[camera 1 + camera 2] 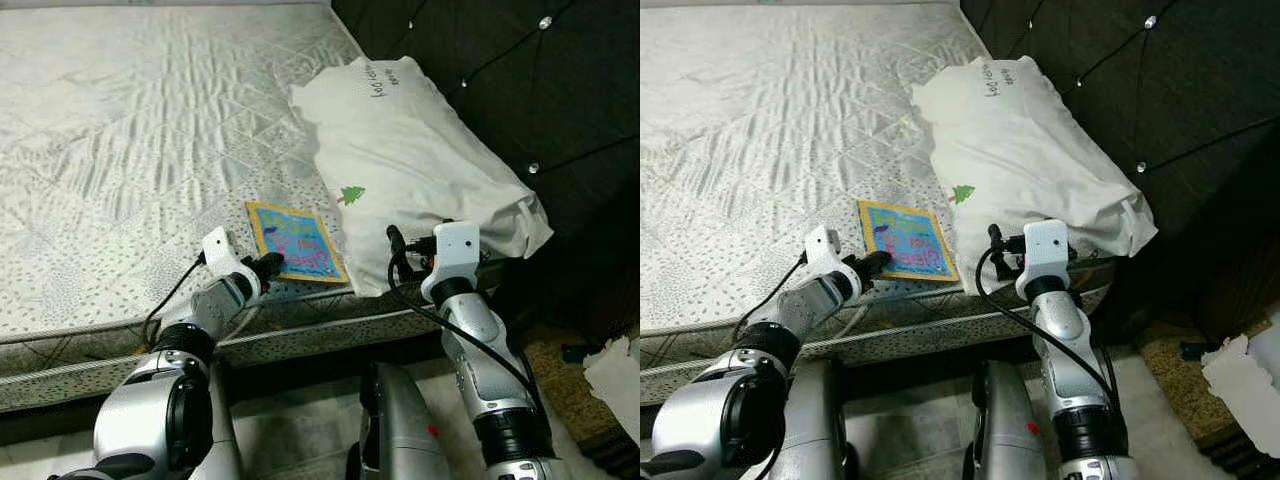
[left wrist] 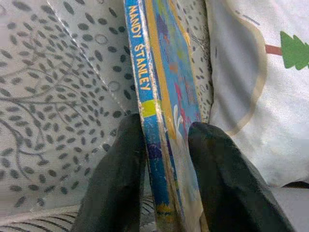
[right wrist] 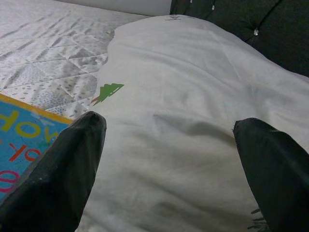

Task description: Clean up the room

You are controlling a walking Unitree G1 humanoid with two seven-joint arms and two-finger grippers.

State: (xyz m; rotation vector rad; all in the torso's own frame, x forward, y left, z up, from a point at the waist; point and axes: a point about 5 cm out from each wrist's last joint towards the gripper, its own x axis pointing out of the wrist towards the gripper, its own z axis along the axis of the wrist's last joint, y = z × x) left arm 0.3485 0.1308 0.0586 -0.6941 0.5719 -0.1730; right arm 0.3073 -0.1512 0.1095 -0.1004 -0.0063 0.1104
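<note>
A thin blue and yellow picture book [image 1: 297, 243] is held tilted on the grey patterned mattress [image 1: 120, 140], near its front edge. My left gripper [image 1: 270, 266] is shut on the book's near edge; in the left wrist view both black fingers [image 2: 118, 188] clamp the spine of the book [image 2: 154, 111]. A white pillow [image 1: 400, 160] with a small green tree print lies to the right of the book. My right gripper [image 1: 400, 250] stands open at the pillow's front edge, its fingertips [image 3: 63, 169] spread over the pillow [image 3: 183, 111].
A dark tufted headboard [image 1: 500, 70] rises behind the pillow on the right. Crumpled white paper [image 1: 615, 375] lies on the floor at the far right. The bed frame's edge [image 1: 300, 335] runs just below both grippers.
</note>
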